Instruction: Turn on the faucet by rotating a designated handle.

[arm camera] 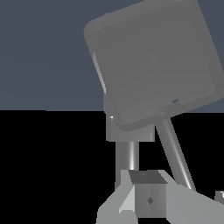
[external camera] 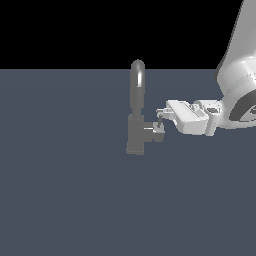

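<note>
- The faucet (external camera: pixel 136 127) stands mid-floor, arched spout up, side stub poking toward the exterior view's right.
- The handle (external camera: pixel 160 121) sits right at that stub's end.
- The gripper (external camera: pixel 161 118) has its jaws shut beside it, so I'd push slow in an arc, no yanking.

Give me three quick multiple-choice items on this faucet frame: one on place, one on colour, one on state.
1. Where is the gripper relative to the faucet in the exterior view?
A. on its left
B. on its right
C. straight above the spout

2. What colour is the faucet?
A. dull grey
B. red
C. gold

3. How does the faucet stand?
A. lying on its side
B. upside down
C. upright, arched spout on top

Answers: 1 B, the white gripper reaches in from the exterior view's right, at the handle. 2 A, body and spout are grey in both views. 3 C, the base sits on the floor with the arch at the top.
</note>
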